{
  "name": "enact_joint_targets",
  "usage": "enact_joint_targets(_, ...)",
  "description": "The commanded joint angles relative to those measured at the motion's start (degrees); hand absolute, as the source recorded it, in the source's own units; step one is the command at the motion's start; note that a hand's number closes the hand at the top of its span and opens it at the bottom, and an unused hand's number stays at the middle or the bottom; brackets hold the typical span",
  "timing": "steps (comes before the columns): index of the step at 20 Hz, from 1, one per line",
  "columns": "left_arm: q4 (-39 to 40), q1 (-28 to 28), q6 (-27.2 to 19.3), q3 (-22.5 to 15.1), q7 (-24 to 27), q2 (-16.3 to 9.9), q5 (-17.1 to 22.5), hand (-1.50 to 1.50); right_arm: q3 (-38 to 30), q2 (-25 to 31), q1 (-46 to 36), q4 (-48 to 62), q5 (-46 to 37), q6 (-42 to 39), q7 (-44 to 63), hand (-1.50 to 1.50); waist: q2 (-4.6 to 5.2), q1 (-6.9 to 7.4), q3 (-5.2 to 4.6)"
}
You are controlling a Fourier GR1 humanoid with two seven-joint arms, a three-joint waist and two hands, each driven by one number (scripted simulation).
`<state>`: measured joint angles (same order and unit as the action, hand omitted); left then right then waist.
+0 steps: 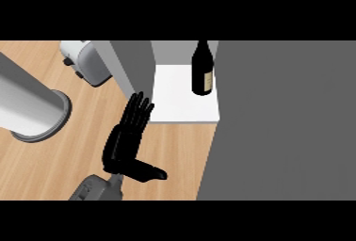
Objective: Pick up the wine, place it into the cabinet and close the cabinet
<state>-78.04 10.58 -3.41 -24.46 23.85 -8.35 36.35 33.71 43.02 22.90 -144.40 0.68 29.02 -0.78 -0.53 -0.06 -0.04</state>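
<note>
The wine (203, 70) is seen upright on the cabinet (182, 101) shelf at upper centre — placing is judged done. The left hand (127, 139), fingers straight and empty, is positioned beside the open door (132, 66) — closing is called for next.

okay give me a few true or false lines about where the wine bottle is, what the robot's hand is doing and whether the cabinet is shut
1. The wine bottle stands upright on the white shelf inside the cabinet. True.
2. The left hand is curled round the bottle. False: its fingers are straight, and it is apart from the bottle, holding nothing.
3. The cabinet is shut. False: it is open, with the shelf and bottle in plain sight.
4. The left hand's fingertips reach the front left corner of the shelf, next to the grey side wall. True.
5. The right hand is pushing the door. False: no right hand is in view.
</note>
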Motion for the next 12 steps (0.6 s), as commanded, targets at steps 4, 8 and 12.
enact_joint_targets(4,-2.69,-6.72,5.52,3.0,3.76,-5.41,0.64,-1.5,3.3,0.29,1.42,-8.31,5.81,-5.21,0.4,-1.5,0.36,-0.06,0.04)
enact_joint_targets(8,-7.03,-7.4,6.01,6.19,1.18,-9.61,2.66,-1.5,6.81,7.57,2.75,-10.39,5.64,-12.9,1.65,1.5,0.15,0.11,0.04)
enact_joint_targets(12,-6.87,-9.86,8.29,8.74,3.5,-12.24,2.5,-1.5,10.58,8.61,0.81,-12.4,3.71,-15.66,2.41,1.5,0.29,0.03,-0.05)
